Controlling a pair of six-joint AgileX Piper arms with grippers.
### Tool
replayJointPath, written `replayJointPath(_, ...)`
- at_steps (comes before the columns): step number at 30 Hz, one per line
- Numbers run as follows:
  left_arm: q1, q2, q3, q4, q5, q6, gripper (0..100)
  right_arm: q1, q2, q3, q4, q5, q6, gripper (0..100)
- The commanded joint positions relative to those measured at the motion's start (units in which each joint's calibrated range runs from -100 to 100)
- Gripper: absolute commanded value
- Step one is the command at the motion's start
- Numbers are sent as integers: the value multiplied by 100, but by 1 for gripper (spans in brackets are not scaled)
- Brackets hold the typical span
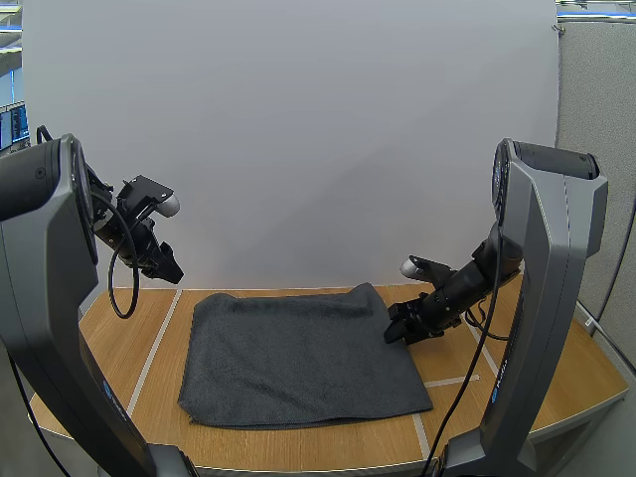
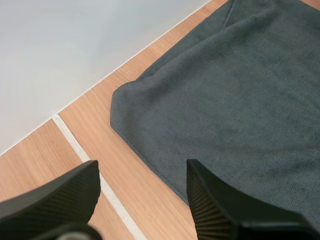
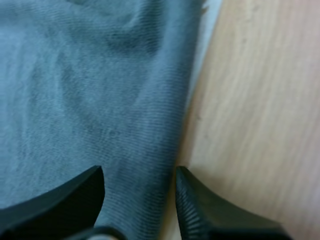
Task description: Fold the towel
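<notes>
Towel [image 1: 303,353] lies flat on wooden table [image 1: 119,343] with white tape lines [image 1: 159,338].

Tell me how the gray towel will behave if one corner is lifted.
The towel will probably sag and drape: it lies flat with soft wrinkles. It looks thin, so likely light. Its fuzzy weave should grip rather than slip.

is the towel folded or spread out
Folded: the towel lies flat on the table, visibly doubled over.
</notes>
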State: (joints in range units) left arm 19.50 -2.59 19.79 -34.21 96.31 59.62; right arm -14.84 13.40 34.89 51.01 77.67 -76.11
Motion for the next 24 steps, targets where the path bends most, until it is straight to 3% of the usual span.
replayJointPath(1,12,-16,-7,26,3,-69,83,133,15,4,72,378,-115,71)
replayJointPath(5,12,-16,-7,59,-30,-69,83,133,15,4,72,411,-115,52)
replayJointPath(10,12,-16,-7,59,-140,-69,83,133,-12,4,72,411,-115,0)
replayJointPath(19,12,-16,-7,59,-161,-200,83,141,-667,-94,72,1378,-105,0)
replayJointPath(24,26,-16,-7,59,-161,-284,83,345,-1086,-106,42,1490,67,0)
